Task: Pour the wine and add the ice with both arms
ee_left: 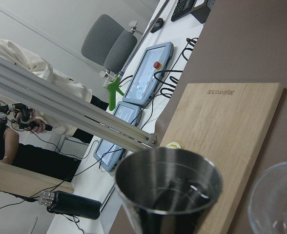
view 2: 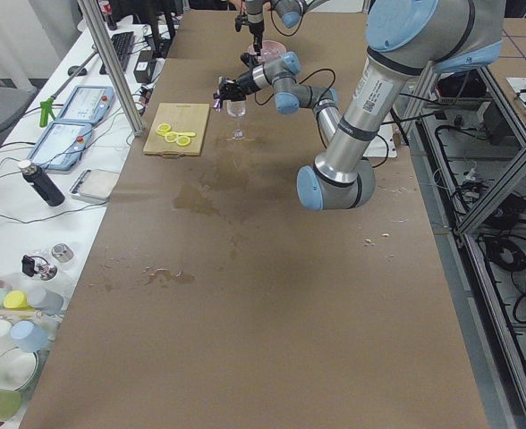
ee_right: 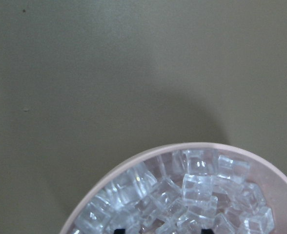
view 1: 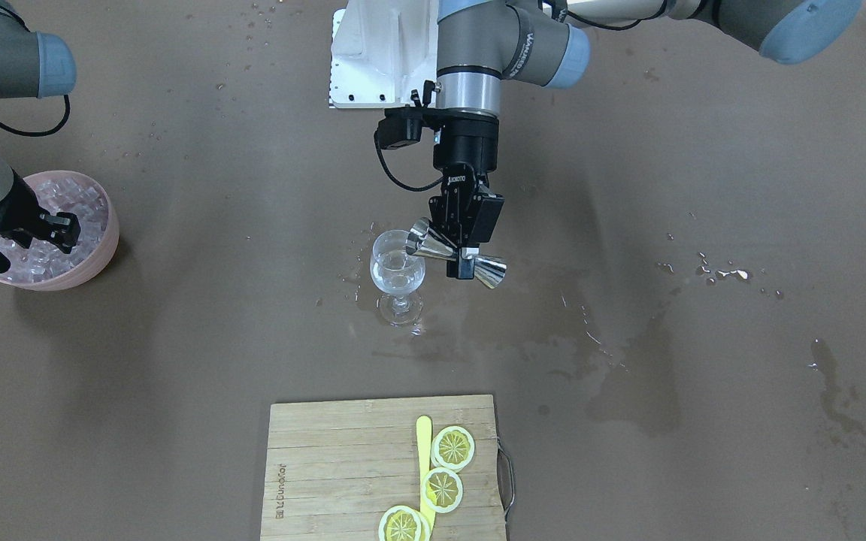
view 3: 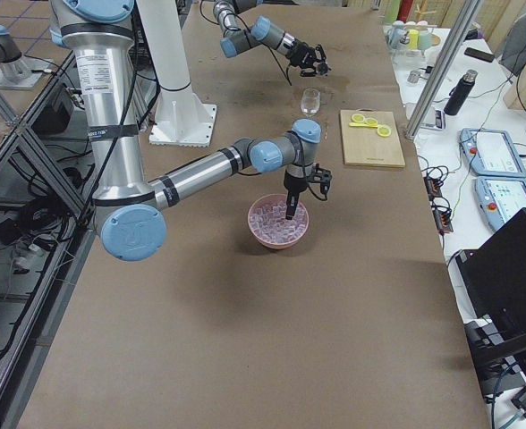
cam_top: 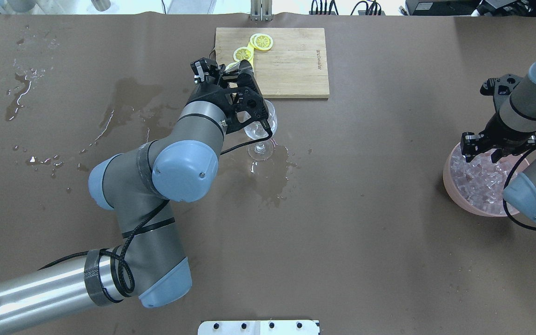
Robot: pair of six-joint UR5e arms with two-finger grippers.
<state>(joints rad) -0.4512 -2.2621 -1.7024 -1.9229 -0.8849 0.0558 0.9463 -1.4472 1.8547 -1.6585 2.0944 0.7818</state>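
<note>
The left end effector [view 1: 465,260] is clamped on the narrow waist of a shiny steel double-cone jigger [view 1: 492,271]. The jigger lies tipped almost flat. In the front-facing view its long axis runs from upper left to lower right. One mouth points at a clear stemmed wine glass [view 1: 398,275] and sits just over its rim, and the other mouth points away from it. The glass stands upright near the middle of the brown paper-covered worktop [view 1: 177,338]. A small amount of clear, colourless wine [view 1: 395,281] sits in the bottom of the glass, and wet patches spread around its foot.

The right end effector [view 1: 63,229] points down into a round pink bowl [view 1: 107,248] at the robot's right end of the worktop, well apart from the glass. The bowl is heaped with small clear ice cubes [ee_right: 197,190]. In the right wrist view the two dark fingertips show apart at the lower edge, among the cubes, with nothing held between them.

On the far side of the glass from the robot lies a rectangular bamboo cutting board [view 1: 328,466]. It carries three round yellow lemon slices [view 1: 453,448] near one side.
</note>
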